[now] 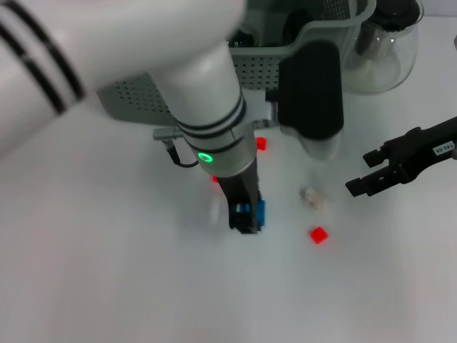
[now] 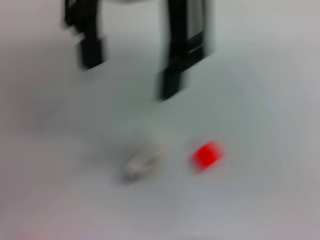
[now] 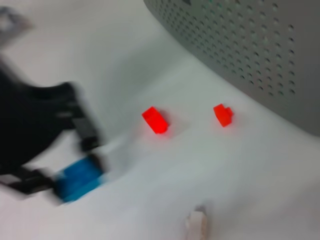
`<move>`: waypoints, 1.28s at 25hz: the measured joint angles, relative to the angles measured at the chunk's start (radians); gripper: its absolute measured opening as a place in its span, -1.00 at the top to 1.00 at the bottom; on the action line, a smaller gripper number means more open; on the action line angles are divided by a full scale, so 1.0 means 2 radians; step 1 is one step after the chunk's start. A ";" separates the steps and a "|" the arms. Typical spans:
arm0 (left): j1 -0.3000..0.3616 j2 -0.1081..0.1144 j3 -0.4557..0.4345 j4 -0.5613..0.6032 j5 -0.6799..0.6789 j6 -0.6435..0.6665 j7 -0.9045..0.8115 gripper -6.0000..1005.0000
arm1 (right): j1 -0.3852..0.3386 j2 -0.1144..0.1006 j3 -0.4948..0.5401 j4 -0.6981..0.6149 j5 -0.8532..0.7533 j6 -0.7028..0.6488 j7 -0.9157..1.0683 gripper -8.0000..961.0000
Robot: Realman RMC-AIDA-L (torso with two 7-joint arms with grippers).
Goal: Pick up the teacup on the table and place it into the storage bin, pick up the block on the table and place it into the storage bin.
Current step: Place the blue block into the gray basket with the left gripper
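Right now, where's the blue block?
In the head view the blue block sits mid-table in the left gripper, in front of the storage bin, left of a red block.

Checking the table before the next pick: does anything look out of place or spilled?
Nothing is spilled. Loose red blocks lie scattered on the table outside the storage bin. The left gripper is shut on a blue block.

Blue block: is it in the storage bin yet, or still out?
Out. The blue block sits between the left gripper fingers down at the table, in front of the storage bin.
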 joint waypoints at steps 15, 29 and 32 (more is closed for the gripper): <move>-0.028 0.056 -0.480 0.139 -0.205 0.081 0.000 0.13 | 0.006 0.001 0.000 -0.001 0.000 -0.001 0.006 -0.90; -0.097 0.046 -0.363 -0.114 -0.024 -0.167 -0.004 0.09 | 0.010 0.001 0.000 -0.001 -0.011 0.000 0.011 -0.90; -0.106 0.024 -0.350 -0.123 0.040 -0.197 -0.020 0.09 | 0.010 0.002 0.000 0.000 -0.011 0.000 0.011 -0.90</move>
